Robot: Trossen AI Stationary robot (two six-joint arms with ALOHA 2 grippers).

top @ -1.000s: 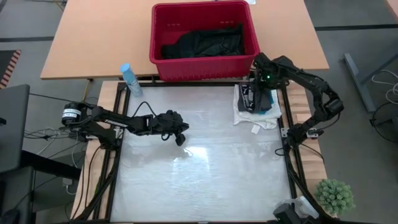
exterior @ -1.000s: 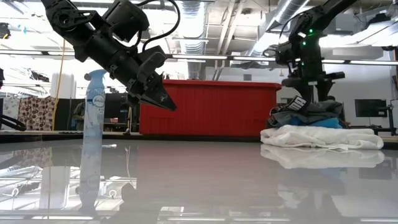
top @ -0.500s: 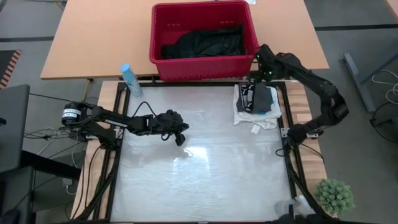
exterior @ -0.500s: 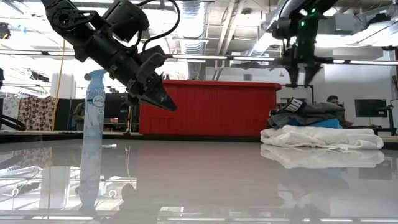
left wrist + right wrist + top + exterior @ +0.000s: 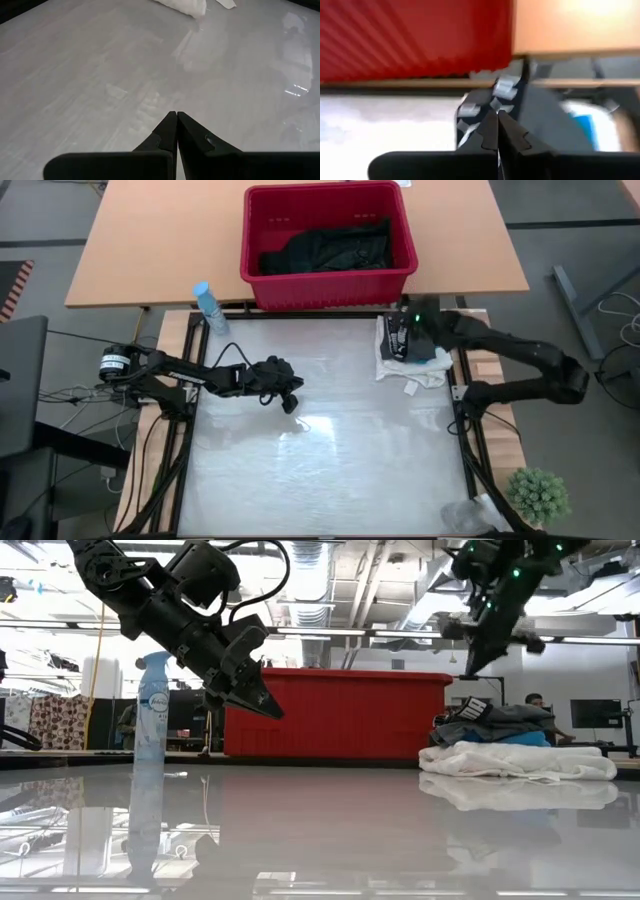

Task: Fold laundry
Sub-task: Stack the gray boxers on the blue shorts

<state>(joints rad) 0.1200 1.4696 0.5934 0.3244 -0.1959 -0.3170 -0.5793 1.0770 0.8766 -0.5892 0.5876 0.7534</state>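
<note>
Right gripper (image 5: 470, 668) raised above folded garment stack (image 5: 412, 352) near far right corner of table (image 5: 330, 470), fingers pressed together, holding nothing. Stack: white lacy garment (image 5: 520, 762) at bottom, teal piece (image 5: 525, 738) and dark grey garment (image 5: 495, 720) on top. Black garments (image 5: 330, 248) lie in red slotted basket (image 5: 255, 275) on wooden table beyond far edge. Left gripper (image 5: 291, 404) hangs over table's left-centre, fingers pressed together, empty. Blue spray bottle (image 5: 209, 307) upright at far left corner.
</note>
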